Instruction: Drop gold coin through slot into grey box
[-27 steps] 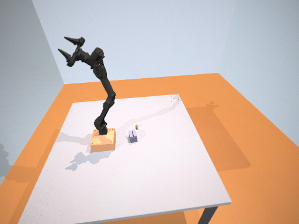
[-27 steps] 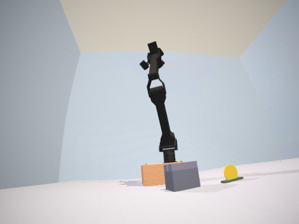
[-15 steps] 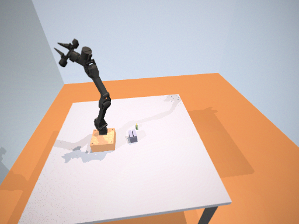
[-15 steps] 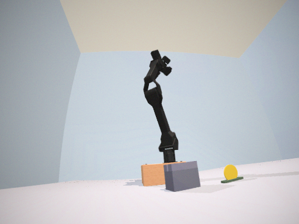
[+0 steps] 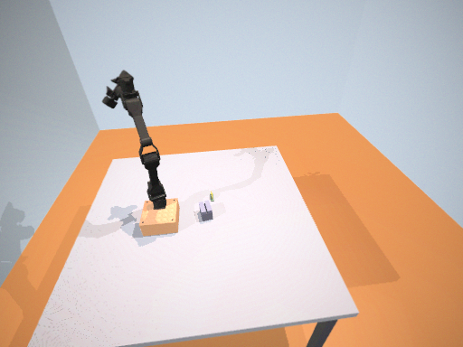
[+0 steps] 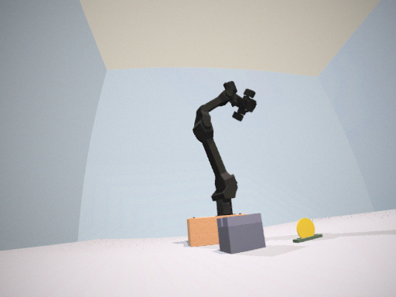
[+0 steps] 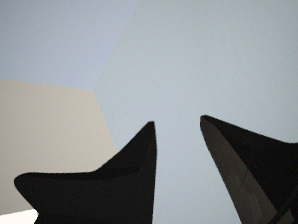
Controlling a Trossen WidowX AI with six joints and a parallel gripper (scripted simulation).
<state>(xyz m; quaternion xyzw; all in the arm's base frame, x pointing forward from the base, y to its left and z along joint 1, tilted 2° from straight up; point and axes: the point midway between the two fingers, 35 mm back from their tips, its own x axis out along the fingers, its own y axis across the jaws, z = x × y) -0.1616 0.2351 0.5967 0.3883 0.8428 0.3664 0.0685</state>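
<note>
The gold coin (image 5: 212, 193) (image 6: 305, 227) stands on its edge in the dark-green holder (image 5: 212, 200) (image 6: 319, 236) on the table. The closed grey box (image 5: 206, 215) (image 6: 246, 235) stands near the holder, between it and the arm's base side. The thin dark slot (image 5: 205, 207) shows in its lid in the top view. My gripper (image 7: 177, 124) (image 6: 247, 104) is partly open and empty, with only wall behind the gap between its fingertips. It is raised high above the table, far from the coin and the box.
The arm is mounted on an orange block (image 5: 160, 219) (image 6: 203, 232), which stands beside the grey box. The white table (image 5: 253, 253) has its near edge toward the top camera, with an orange floor (image 5: 375, 235) around it. Arm shadows fall across the table.
</note>
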